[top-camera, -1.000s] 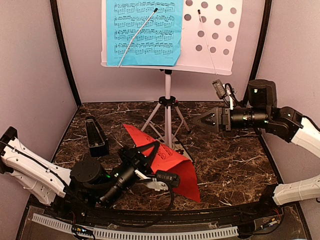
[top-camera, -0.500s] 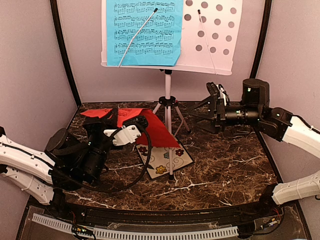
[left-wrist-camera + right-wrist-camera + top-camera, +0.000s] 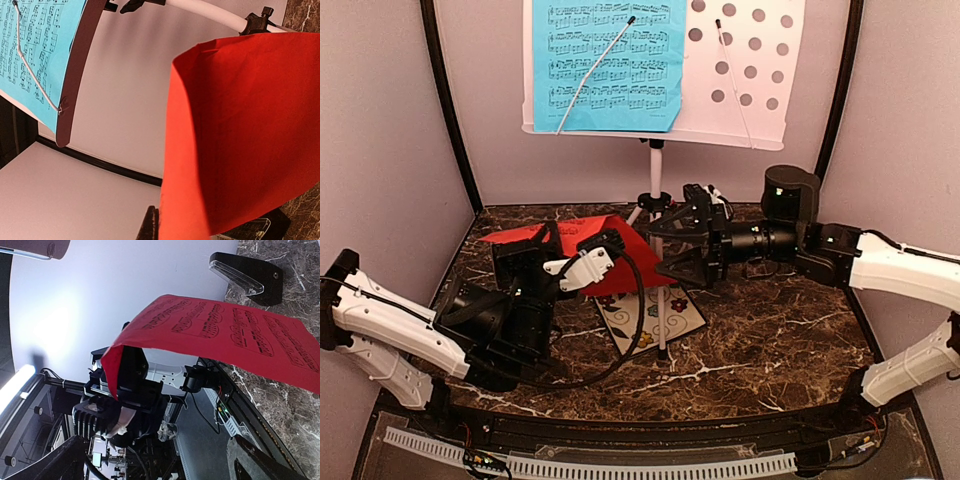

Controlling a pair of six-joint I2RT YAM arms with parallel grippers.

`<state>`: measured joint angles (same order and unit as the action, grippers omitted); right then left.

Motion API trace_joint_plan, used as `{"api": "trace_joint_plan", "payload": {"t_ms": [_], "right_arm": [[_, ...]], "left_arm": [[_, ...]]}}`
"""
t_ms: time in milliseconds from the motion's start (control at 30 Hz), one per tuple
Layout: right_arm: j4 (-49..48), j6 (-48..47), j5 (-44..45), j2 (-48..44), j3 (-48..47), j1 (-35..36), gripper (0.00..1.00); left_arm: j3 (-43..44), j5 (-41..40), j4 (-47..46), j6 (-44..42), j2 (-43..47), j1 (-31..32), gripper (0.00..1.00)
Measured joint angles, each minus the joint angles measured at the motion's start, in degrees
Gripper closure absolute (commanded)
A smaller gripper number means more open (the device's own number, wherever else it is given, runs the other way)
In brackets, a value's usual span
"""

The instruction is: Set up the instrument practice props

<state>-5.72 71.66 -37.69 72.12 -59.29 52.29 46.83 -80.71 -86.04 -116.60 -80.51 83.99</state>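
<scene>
Music stand point(image 3: 740, 70), white and perforated, rises on its tripod behind both claws, with a blue music sheet point(image 3: 610, 65) resting on its left half. Lower down, the left claw point(image 3: 552, 250) is clamped on a red music sheet point(image 3: 610, 228), held tilted above the marble table point(image 3: 770, 330). Facing it, the right claw point(image 3: 655, 250) has its jaws spread wide and empty, near the sheet's right edge. A small black metronome point(image 3: 247, 277) stands on the table beyond the sheet from the right claw.

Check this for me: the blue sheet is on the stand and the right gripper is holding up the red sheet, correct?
No. The left gripper holds up the red sheet, as the top view shows; the right gripper is open. The blue sheet is on the stand.
</scene>
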Motion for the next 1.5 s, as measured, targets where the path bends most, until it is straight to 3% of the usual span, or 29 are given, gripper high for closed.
{"api": "trace_joint_plan", "payload": {"t_ms": [200, 400, 533, 700, 733, 967, 1500], "right_arm": [[-8.22, 7.06, 1.22, 5.33, -0.04, 0.87, 0.0], [-10.36, 10.27, 4.0, 8.79, -0.15, 1.22, 0.01], [-12.59, 11.78, 6.01, 9.77, -0.79, 1.25, 0.07], [-15.47, 13.81, 7.37, 11.04, -0.81, 1.29, 0.27], [-15.8, 14.43, 7.56, 11.37, -0.81, 1.31, 0.28], [-15.61, 15.26, 9.35, 9.9, 2.4, 1.31, 0.16], [-2.56, 6.62, 16.72, -11.52, 14.88, 2.4, 0.0]], "left_arm": [[0.02, -0.09, -3.61, -2.4, -3.48, 0.0, 1.0], [1.11, 0.48, -4.07, -2.84, -4.46, 1.29, 1.0], [1.38, 1.86, -4.37, -2.86, -4.48, 4.94, 1.0], [-1.09, 4.22, -4.81, -2.86, -5.77, 9.77, 1.0], [-1.7, 4.52, -4.79, -2.86, -6.56, 10.19, 1.0], [-3.04, 4.74, -4.66, -2.89, -8.9, 10.49, 1.0], [-2.03, 3.21, -4.7, -2.95, -7.43, 2.93, 1.0]]}}
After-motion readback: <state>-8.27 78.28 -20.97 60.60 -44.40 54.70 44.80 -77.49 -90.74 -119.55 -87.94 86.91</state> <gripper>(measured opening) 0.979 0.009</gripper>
